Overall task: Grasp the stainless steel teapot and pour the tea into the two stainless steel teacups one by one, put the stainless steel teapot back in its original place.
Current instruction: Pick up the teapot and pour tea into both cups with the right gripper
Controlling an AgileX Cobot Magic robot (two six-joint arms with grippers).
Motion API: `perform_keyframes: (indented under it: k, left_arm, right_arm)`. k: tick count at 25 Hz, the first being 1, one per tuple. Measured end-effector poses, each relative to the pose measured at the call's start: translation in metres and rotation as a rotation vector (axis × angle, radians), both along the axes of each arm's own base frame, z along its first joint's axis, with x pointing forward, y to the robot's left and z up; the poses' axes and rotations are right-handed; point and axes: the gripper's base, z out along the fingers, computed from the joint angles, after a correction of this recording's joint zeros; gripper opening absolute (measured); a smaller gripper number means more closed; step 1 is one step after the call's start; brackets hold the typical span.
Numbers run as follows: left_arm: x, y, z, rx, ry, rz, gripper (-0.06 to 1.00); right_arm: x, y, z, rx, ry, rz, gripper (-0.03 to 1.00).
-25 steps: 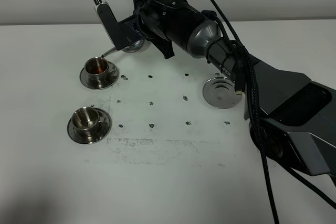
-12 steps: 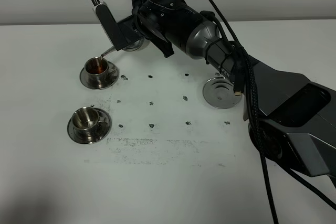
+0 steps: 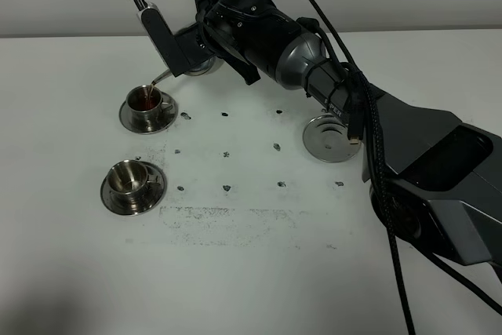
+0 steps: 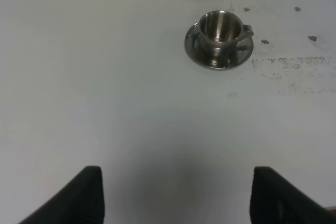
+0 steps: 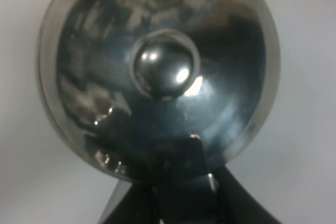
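Nearest in, spread wide on the left gripper (image 4: pixel 176 198), gripping nothing, hovering over the white table (image 3: pixel 259 272). Just beyond, the near teacup (image 3: pixel 132 179), steel-bright inside, upright on its saucer (image 3: pixel 133 206). Off right, the steel disc (image 3: pixel 329 143), well apart from both cups. Farther back, the far teacup (image 3: pixel 147 110) with reddish-brown tea (image 3: pixel 143 98) in it. Right above its rim, the teapot (image 5: pixel 157 72) tipped spout-down, clamped tight in the right gripper (image 5: pixel 176 177).
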Motion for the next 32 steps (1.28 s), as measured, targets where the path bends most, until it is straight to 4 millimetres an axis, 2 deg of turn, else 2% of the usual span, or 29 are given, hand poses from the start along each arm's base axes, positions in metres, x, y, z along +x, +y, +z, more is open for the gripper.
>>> perform_keyframes:
  k: [32]
  left_arm:
    - [0.0,0.0,0.0,0.0,0.0,0.0,0.58]
  right_arm:
    - [0.0002,0.0024,0.0023,-0.033,-0.056,0.012,0.2]
